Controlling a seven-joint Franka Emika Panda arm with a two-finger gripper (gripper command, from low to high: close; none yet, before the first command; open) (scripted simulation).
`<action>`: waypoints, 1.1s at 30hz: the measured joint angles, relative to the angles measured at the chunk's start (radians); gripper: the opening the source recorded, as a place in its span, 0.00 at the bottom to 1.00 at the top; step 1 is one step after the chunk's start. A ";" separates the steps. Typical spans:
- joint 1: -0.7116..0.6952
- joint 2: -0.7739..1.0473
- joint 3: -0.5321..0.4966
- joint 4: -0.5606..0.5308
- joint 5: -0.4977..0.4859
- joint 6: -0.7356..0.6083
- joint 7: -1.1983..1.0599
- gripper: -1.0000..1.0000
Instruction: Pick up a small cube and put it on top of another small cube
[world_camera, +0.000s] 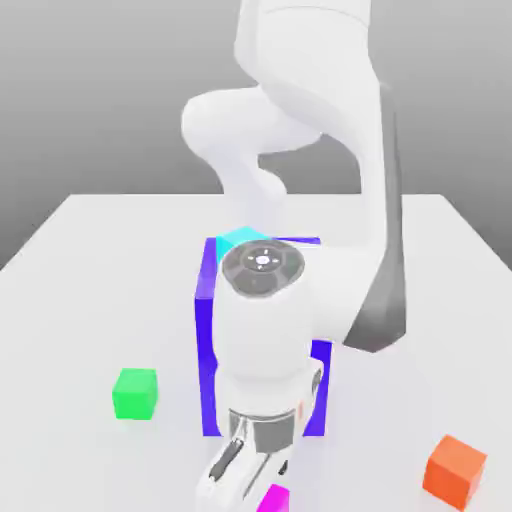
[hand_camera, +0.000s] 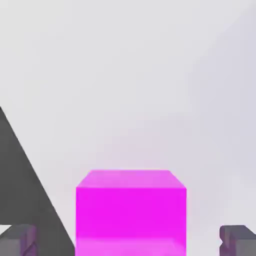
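The small glossy magenta-pink cube sits on the white tabletop between the spread jaws, clear of both grey fingertips. The gripper is released and holds nothing. Behind it stands the big blue-violet block; a green small cube and an orange small cube lie well apart at either side.

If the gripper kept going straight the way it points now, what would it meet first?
Most likely the magenta cube: in the hand view it sits centred between the open fingers of the gripper, apparently not yet touched; depth is uncertain.
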 joint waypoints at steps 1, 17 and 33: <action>0.000 0.000 0.000 0.000 0.000 0.001 0.000 0.00; 0.074 -0.328 -0.141 -0.091 -0.370 -0.099 -0.093 0.00; 0.027 -0.654 -0.191 -0.171 -0.717 -0.195 -0.657 0.00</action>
